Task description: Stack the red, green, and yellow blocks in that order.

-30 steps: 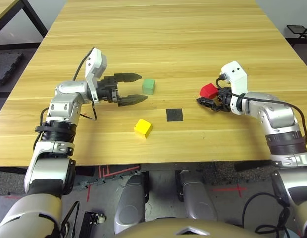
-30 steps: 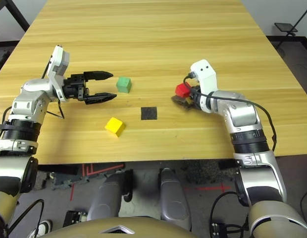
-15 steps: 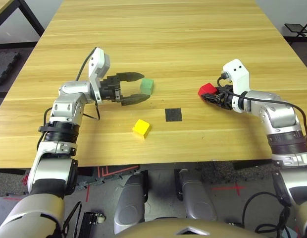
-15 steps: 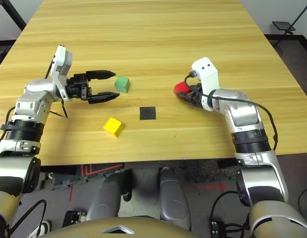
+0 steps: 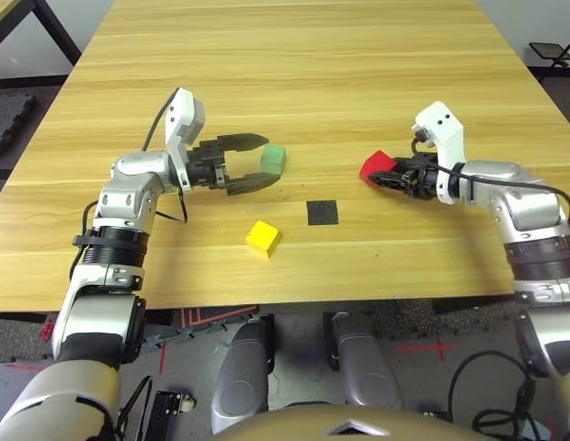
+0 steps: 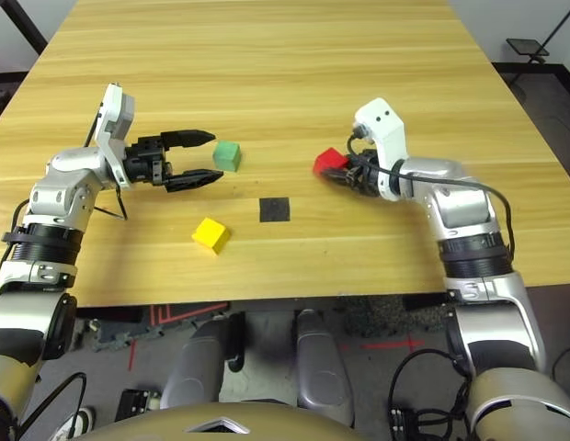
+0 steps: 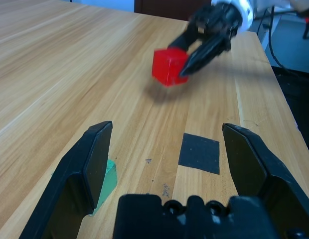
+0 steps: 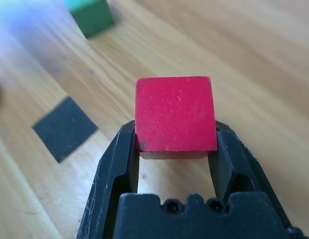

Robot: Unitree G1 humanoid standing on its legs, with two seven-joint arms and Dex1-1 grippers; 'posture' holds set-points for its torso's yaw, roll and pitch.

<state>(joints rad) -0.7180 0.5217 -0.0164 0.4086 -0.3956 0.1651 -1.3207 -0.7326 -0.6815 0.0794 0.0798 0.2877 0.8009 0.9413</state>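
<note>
No stack yet. Right gripper point(image 8: 175, 149) pinches the red block point(image 5: 377, 166) (lifted, by its shadow); left gripper point(image 5: 259, 160) spread beside green point(image 5: 273, 160); yellow point(image 5: 262, 237) untouched.

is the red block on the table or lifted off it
Lifted. The red block is held between the right gripper's fingers, and the left wrist view shows its shadow on the table beneath it.
</note>
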